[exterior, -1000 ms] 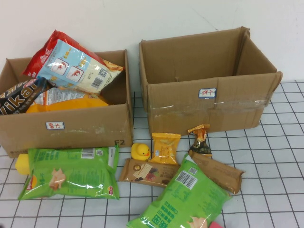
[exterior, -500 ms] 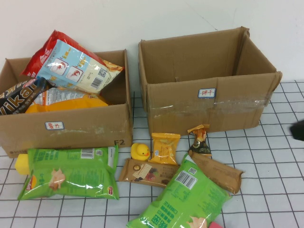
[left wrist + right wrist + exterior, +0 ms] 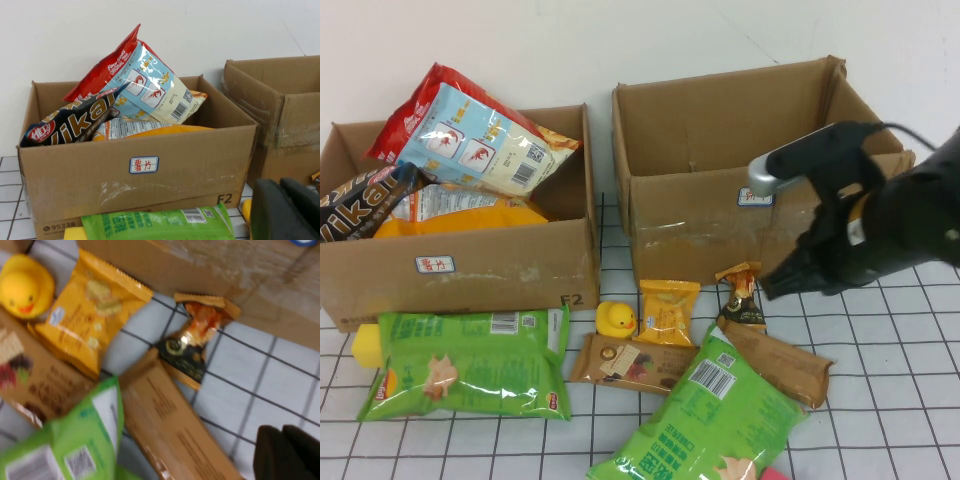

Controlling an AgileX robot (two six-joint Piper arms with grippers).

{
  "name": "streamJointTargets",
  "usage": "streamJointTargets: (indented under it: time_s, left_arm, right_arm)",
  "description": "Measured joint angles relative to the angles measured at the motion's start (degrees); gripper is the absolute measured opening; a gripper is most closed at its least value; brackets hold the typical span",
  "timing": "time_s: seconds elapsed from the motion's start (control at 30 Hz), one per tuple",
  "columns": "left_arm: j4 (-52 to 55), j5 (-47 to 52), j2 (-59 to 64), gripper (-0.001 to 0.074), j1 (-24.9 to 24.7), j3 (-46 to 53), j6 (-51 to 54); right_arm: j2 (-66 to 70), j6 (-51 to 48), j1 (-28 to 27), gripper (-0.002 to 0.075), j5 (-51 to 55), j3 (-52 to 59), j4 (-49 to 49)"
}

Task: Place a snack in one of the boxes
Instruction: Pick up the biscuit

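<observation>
The right pincer (image 3: 782, 283) has been brought into the high view, where a second ago no arm was seen; it is now held closed and empty, well above the desk (image 3: 900, 380) just in front of the right box (image 3: 760, 225) and, in that view, just beside the small dark-and-orange snack (image 3: 741, 297). In the right wrist view that snack (image 3: 196, 337) is seen lying flat between the small yellow packet (image 3: 87, 310) and the brown bar (image 3: 175, 430), with the rubber duck (image 3: 25, 285) beyond. Nothing has been shifted among the snacks, so the reach is judged to have only begun; the pincer would need to be opened before anything is taken. The right box is seen empty, the left box (image 3: 460, 265) already filled with bags. The left pincer (image 3: 285, 210) is kept closed and parked well above the desk, facing the left box's front.
</observation>
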Motion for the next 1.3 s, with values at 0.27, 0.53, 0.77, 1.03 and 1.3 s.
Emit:
streamJointTargets:
  time_s: [0.27, 0.53, 0.77, 1.03, 1.3]
  left_arm:
    - [0.0, 0.3, 0.0, 0.0, 0.0, 0.1, 0.0]
    - [0.0, 0.3, 0.0, -0.0001, 0.0, 0.1, 0.0]
    - [0.0, 0.9, 0.0, -0.0001, 0.0, 0.1, 0.0]
    - [0.0, 1.3, 0.0, -0.0001, 0.0, 0.1, 0.0]
    - [0.0, 1.4, 0.0, -0.0001, 0.0, 0.1, 0.0]
  right_arm:
    - [6.9, 5.5, 0.0, 0.0469, -9.9, -0.3, 0.2]
    - [13.2, 7.6, 0.0, 0.0683, -14.7, -0.3, -2.3]
    - [17.7, 15.3, 0.0, 0.0691, -21.3, -0.3, -5.5]
    - [20.2, 19.2, -1.5, 0.0692, -25.5, -0.3, -7.7]
    - [22.8, 19.8, -2.9, 0.0692, -29.1, -0.3, -7.9]
